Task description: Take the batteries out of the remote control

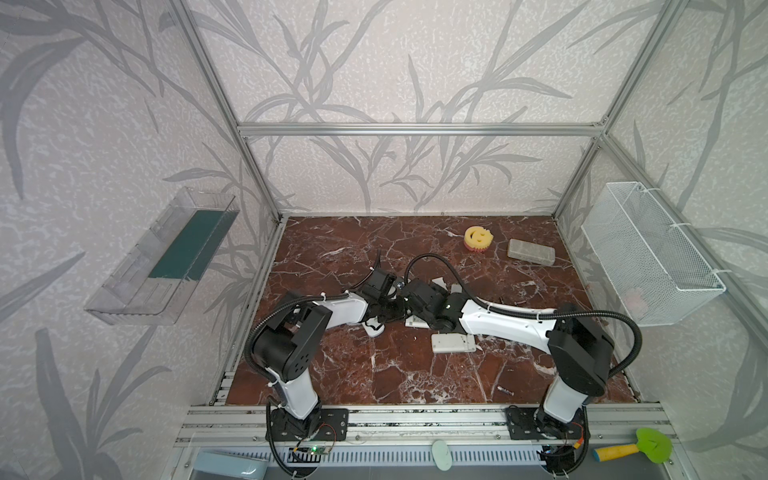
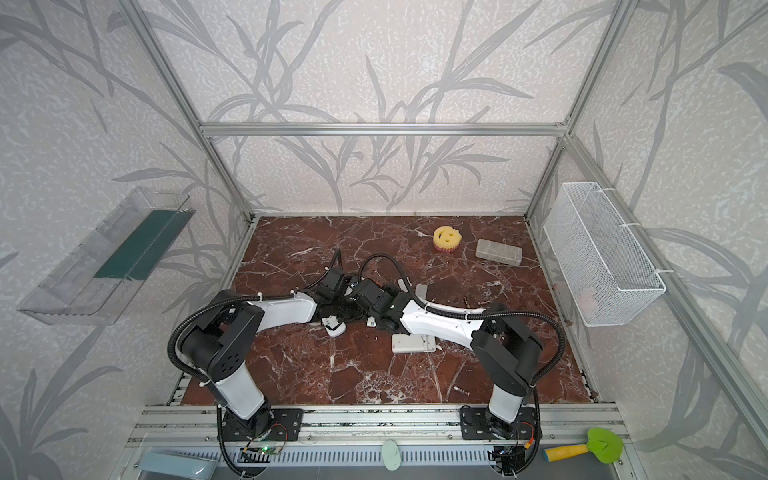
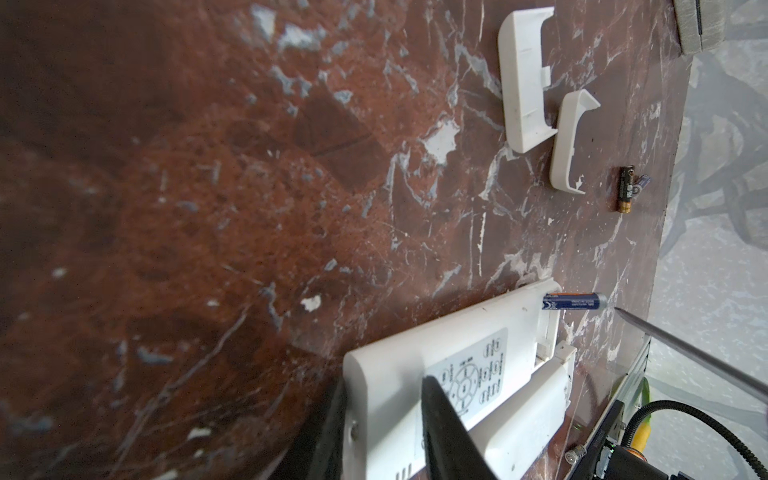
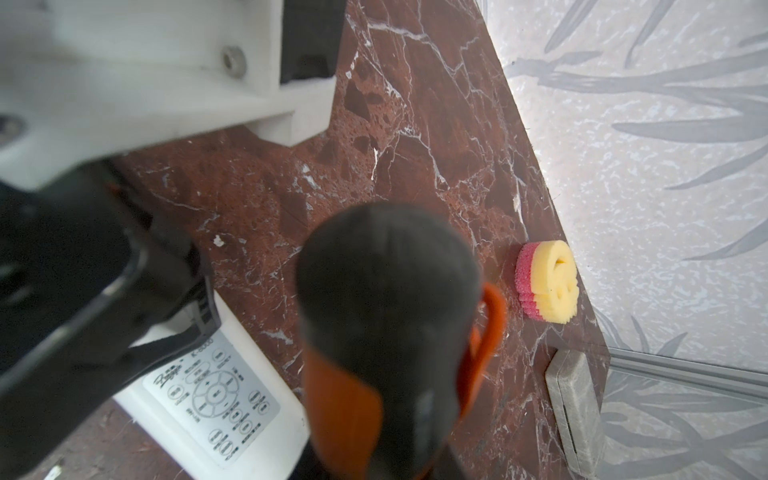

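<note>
Left pincer (image 3: pixel 386 415) clamped on remote (image 3: pixel 415 353), right pincer (image 1: pixel 409 293) gripping screwdriver (image 4: pixel 386 311), mid-frame in both top views. Blue battery (image 3: pixel 575 301) poking out of remote's end. Risk: slipped tip flicking battery off desk (image 3: pixel 249 208).

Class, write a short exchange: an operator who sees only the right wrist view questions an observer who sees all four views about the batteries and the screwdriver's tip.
Operator: My screwdriver handle blocks my view. Where is its tip?
Observer: In the left wrist view the tip sits right by a blue battery jutting past the end of the remote.
Operator: Any batteries out already?
Observer: Yes, a dark battery lies on the table beside a white cover.
</note>
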Tool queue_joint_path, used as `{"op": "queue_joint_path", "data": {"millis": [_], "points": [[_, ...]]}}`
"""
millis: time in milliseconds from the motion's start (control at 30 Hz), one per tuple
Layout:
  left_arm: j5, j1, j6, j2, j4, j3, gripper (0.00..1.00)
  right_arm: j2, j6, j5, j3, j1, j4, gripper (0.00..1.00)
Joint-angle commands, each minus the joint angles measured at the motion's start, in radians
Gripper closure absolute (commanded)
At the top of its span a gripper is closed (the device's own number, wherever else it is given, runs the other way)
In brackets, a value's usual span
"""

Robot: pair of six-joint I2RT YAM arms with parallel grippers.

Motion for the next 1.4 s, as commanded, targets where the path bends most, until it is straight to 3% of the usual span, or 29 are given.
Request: {"op": "queue_joint_path", "data": {"millis": [0,400,900,1133,1367], "points": [[-0.012,-0.008,0.006,0.043,-0.080,-0.033,0.66,-0.079,0.070,-0.035,0.044,0.000,-0.014,1.00],[-0.010,-0.008,0.006,0.044,-0.086,-0.033,0.66,-0.043,0.138,-0.118,-0.014,-0.018,0.059,1.00],[-0.016,-0.007,0.007,0.044,-0.094,-0.033,0.66,0.073,0.097,-0.197,0.018,-0.164,0.069,1.00],[-0.014,-0.005,0.009,0.046,-0.094,-0.035,0.66,0.065,0.104,-0.183,0.039,-0.171,0.060,1.00],[-0.014,0.006,0.032,0.017,-0.122,-0.016,0.66,-0.033,0.121,-0.166,0.046,-0.173,0.031,1.00]]}}
